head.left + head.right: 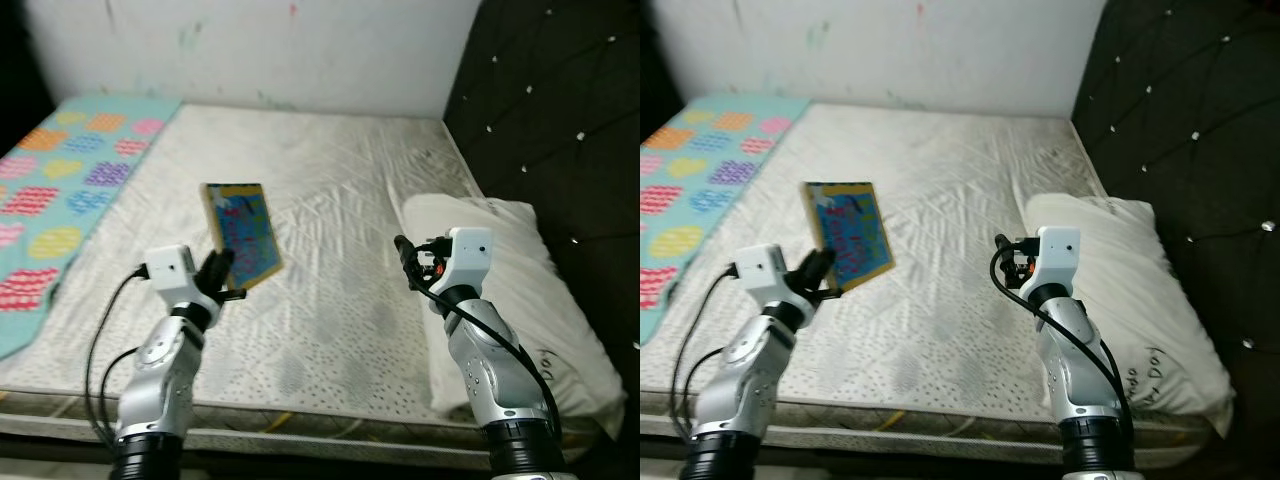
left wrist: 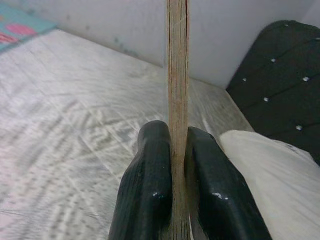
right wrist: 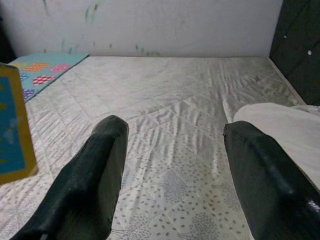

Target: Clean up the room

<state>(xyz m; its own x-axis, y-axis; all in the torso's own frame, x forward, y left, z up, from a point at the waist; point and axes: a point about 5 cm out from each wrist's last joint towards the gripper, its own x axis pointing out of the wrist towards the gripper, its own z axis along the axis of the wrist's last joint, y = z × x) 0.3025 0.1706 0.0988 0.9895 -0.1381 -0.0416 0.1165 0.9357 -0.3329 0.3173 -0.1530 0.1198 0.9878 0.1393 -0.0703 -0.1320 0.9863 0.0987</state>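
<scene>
Held up off the bare quilted white mattress (image 1: 330, 300) right now: a thin, flat blue picture board with a yellow border and a plywood-coloured edge (image 1: 243, 232), tilted, its printed face turned toward the head camera. Pinched at its lower corner by the left gripper (image 1: 222, 272), jaws clenched on the board from both sides, black fingers (image 2: 150, 190) pressed flat against its two faces in the left wrist view.

Looks stiff and light, judging by the layered edge and how little it sags from a single corner hold. No give to it, so no crushing worry, but smooth faces and a grip far from the middle probably mean it can pivot or slip if swung fast. Safer hold likely further in along the edge, or a slow carry with the board kept near upright.

Over on the other side, right gripper (image 1: 408, 262) raised above the mattress, jaws released and spread wide, nothing between them, just beside the white pillow (image 1: 520, 300) lying against the dark tufted headboard (image 1: 560, 110). Free to steady the board's far edge if needed.

Also on the bed: a turquoise blanket with coloured oval and square patches (image 1: 50, 190) along the robot's left, well apart from the board.
</scene>
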